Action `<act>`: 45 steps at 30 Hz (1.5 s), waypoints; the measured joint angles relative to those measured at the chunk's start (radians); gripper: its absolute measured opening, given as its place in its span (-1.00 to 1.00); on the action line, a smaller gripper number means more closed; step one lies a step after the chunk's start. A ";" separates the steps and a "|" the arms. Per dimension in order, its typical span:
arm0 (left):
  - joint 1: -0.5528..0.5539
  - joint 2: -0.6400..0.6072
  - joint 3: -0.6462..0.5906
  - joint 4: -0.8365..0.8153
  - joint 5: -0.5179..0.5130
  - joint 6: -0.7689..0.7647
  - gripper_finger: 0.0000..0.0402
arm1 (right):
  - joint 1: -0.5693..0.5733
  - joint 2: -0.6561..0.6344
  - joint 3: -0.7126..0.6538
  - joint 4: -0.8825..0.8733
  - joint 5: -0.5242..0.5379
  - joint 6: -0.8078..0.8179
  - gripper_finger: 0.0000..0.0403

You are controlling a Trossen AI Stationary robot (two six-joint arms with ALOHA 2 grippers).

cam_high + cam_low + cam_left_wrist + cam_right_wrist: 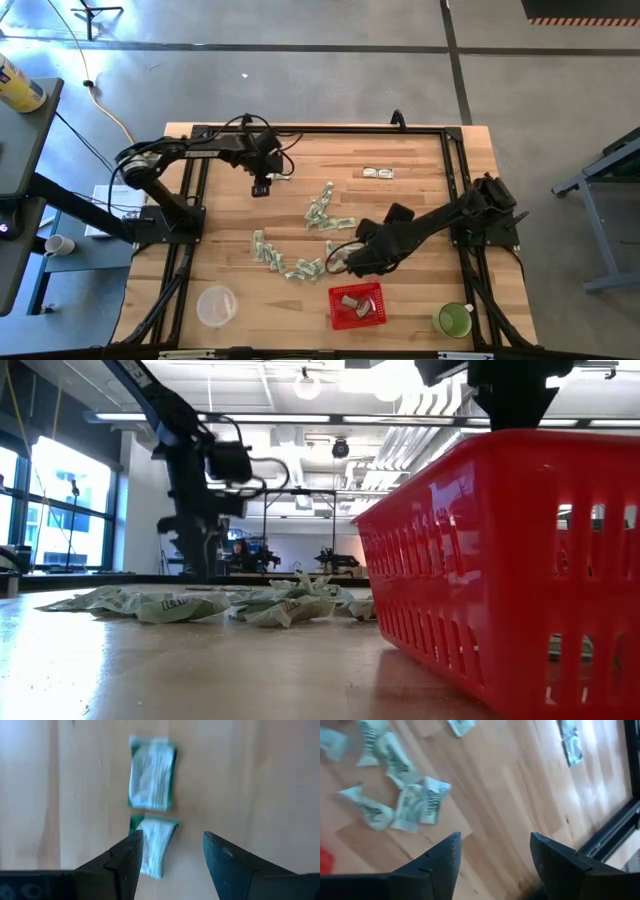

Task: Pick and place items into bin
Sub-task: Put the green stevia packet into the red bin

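Red basket (510, 570) fills low view's near right; in high view it sits at table's front edge w/ a few pieces inside. Right gripper (492, 865) just behind basket, jaws apart, empty; green-white wrapped pieces (415, 805) lie close ahead in a loose arc. Left gripper (170, 865) at table's far side, jaws apart, straddling one wrapper (152, 845), long axis running fwd between fingers. Print on wrappers unreadable.

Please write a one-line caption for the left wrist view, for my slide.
Open left gripper above two green-and-white wrapped pieces lying end to end on the wooden table.
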 joint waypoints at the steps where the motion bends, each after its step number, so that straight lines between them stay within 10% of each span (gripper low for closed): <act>1: 0.001 0.012 0.000 0.006 -0.003 0.003 0.20 | 0.000 -0.018 -0.024 0.005 0.001 0.012 0.12; 14: 0.098 0.087 0.006 0.033 0.020 -0.044 0.15 | -0.006 -0.248 -0.301 0.183 0.029 0.117 0.11; 26: 0.077 0.091 0.025 0.036 0.065 -0.161 -0.82 | -0.075 -0.267 -0.335 0.211 0.051 0.033 0.08; 31: 0.039 0.080 0.068 -0.074 0.262 -0.280 -0.82 | -0.087 -0.267 -0.336 0.232 0.021 0.011 0.00; 38: -0.122 -0.037 0.076 -0.068 0.524 -0.387 -0.81 | -0.075 -0.267 -0.335 0.265 -0.040 0.102 -0.10; 45: -0.413 -0.091 0.076 0.197 0.551 -0.536 -0.82 | 0.017 -0.267 -0.335 0.292 -0.080 0.333 -0.17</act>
